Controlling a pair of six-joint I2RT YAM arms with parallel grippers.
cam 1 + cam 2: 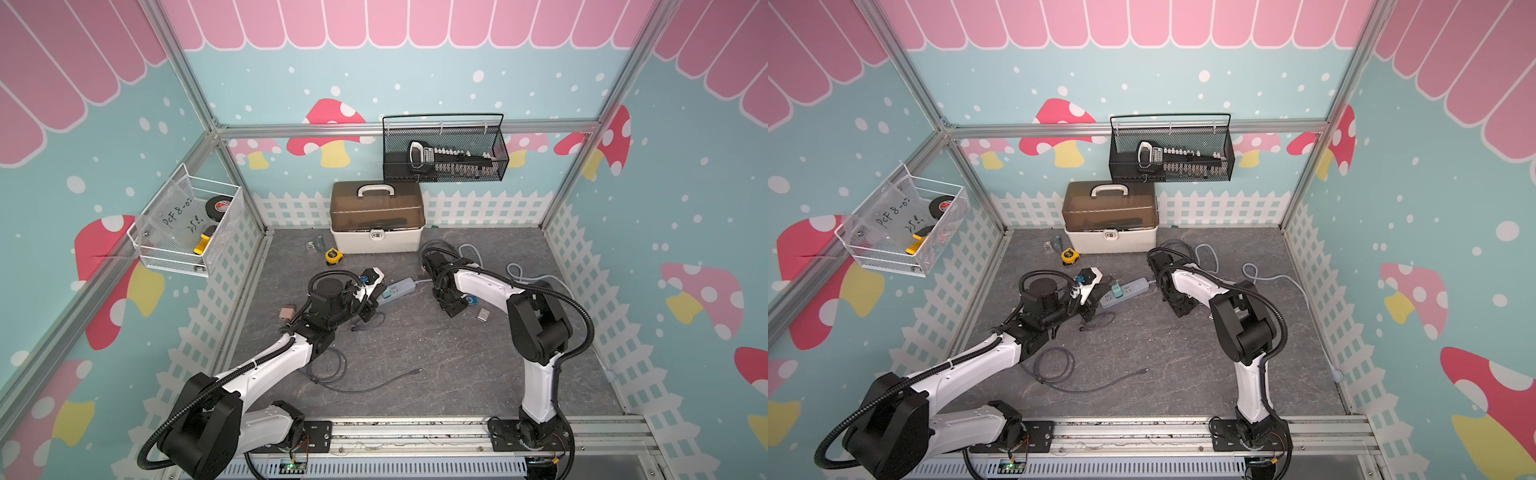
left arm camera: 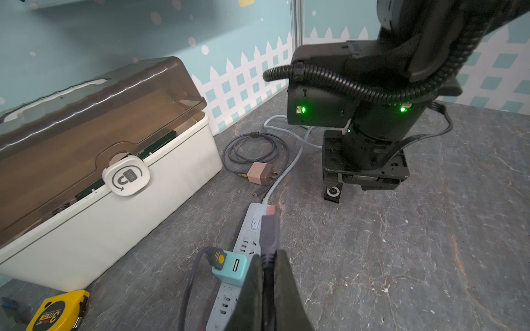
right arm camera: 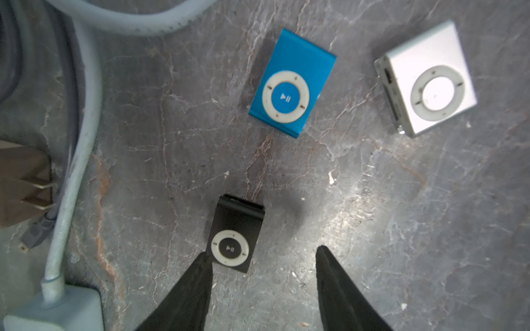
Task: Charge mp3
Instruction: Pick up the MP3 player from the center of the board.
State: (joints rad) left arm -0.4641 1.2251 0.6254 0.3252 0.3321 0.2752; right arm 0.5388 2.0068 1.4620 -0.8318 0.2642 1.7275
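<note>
Three mp3 players lie flat on the grey table: a black one (image 3: 233, 235), a blue one (image 3: 291, 83) and a silver one (image 3: 427, 80). My right gripper (image 3: 263, 252) hangs open just above the table. The black mp3 lies against one fingertip (image 3: 205, 259), mostly outside the gap. My left gripper (image 2: 268, 258) is shut on the grey cable plug (image 2: 269, 232), holding it over the white power strip (image 2: 253, 212). A teal charger (image 2: 232, 268) sits plugged into the strip with a grey cable in it. In a top view the blue mp3 (image 1: 471, 299) shows beside the right arm.
A white toolbox (image 1: 376, 216) with a brown lid stands at the back, a yellow tape measure (image 1: 333, 255) before it. A pink charger (image 2: 259, 172) with a coiled cable lies near the strip's cord. A loose grey cable (image 1: 374, 384) trails across the front. Wire baskets hang on the walls.
</note>
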